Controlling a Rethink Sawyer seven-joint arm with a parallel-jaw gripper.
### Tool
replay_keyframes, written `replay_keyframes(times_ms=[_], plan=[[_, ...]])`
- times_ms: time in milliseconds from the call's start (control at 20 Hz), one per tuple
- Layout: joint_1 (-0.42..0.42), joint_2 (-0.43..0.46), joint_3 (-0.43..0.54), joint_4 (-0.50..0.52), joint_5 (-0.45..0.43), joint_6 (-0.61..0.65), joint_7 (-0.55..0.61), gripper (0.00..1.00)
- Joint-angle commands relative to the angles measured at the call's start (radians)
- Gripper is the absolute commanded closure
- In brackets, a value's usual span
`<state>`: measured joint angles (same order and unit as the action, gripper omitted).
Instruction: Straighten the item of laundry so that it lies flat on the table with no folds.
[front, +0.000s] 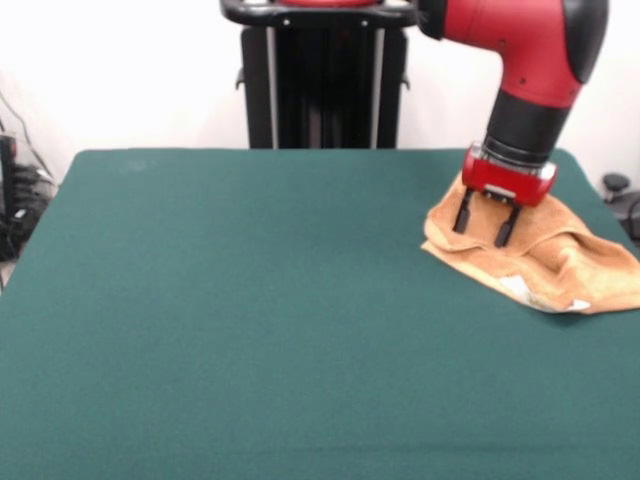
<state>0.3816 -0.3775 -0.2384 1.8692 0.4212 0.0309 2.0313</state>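
The orange-tan towel (545, 255) lies crumpled with folds on the dark green table (250, 300) at the right edge, toward the far side. A little white tag (525, 291) shows at its near edge. My gripper (485, 228) hangs from the red and black arm, which comes down from the upper right. It is open, its two black fingers (464, 217) spread apart and pointing down onto the towel's left part. The fingertips are at the cloth's surface; nothing is held between them. The towel's right end runs out of the picture.
The robot's black pedestal (322, 75) stands behind the table's far edge. Dark objects sit off the table at the far left (15, 190) and far right (622, 195).
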Motion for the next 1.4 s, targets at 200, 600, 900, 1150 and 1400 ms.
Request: replay_keyframes(times_ms=[200,600,900,1150,1400], plan=[[-0.078,0.317,0.188,-0.079,-0.023,-0.295,0.27,0.0],[-0.021,0.333,0.133,-0.096,-0.004,-0.319,0.276,1.0],[-0.009,0.326,0.128,-0.096,0.027,-0.278,0.267,1.0],[-0.009,0.312,0.13,-0.091,0.046,-0.233,0.271,1.0],[0.044,0.246,0.099,-0.055,0.108,-0.125,0.29,1.0]])
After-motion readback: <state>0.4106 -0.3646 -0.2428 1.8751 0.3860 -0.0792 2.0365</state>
